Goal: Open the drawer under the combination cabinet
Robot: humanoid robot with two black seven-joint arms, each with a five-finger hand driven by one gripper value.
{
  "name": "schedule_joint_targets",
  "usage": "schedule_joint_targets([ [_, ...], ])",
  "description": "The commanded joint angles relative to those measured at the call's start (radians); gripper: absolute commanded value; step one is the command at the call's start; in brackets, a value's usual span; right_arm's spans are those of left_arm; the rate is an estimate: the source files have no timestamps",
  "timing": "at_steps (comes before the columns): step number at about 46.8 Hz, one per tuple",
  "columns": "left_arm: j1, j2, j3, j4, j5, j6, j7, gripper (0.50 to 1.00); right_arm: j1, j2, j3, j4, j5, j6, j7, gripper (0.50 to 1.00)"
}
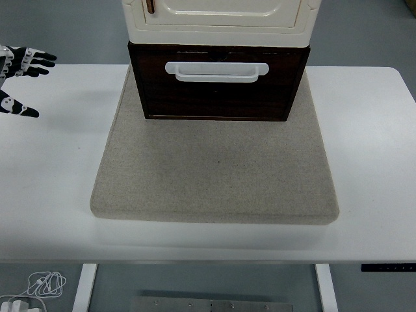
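Note:
A dark brown drawer (218, 88) with a white bar handle (216, 71) sits closed beneath a cream cabinet (221, 19) at the back of a beige mat (214, 169). My left hand (19, 78) hovers at the far left edge of the view, well left of the drawer, fingers spread and holding nothing. The right arm does not show.
The mat lies on a white table (377, 143). Below the table's front edge a white cable (39, 286) lies on the floor at the lower left.

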Motion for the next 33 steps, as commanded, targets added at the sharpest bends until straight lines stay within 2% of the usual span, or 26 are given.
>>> schedule_joint_targets([
  [1, -0.002, 0.028, 0.001, -0.042, 0.031, 0.000, 0.000, 1.000, 0.000, 0.000, 0.000, 0.000, 0.000, 0.001, 0.000, 0.926],
  [9, -0.018, 0.071, 0.000, -0.117, 0.092, -0.039, 0.002, 1.000, 0.000, 0.000, 0.000, 0.000, 0.000, 0.001, 0.000, 0.926],
  [20, -0.097, 0.066, 0.000, -0.161, 0.189, -0.057, 0.011, 1.000, 0.000, 0.000, 0.002, 0.000, 0.000, 0.001, 0.000, 0.926],
  [25, -0.149, 0.046, 0.001, -0.161, 0.205, -0.066, 0.032, 1.000, 0.000, 0.000, 0.000, 0.000, 0.000, -0.001, 0.000, 0.926],
  [29, -0.195, 0.011, 0.001, -0.161, 0.209, -0.104, 0.078, 1.000, 0.000, 0.000, 0.000, 0.000, 0.000, -0.001, 0.000, 0.926],
  [33, -0.229, -0.026, 0.001, -0.161, 0.209, -0.115, 0.116, 1.000, 0.000, 0.000, 0.000, 0.000, 0.000, -0.001, 0.000, 0.926],
])
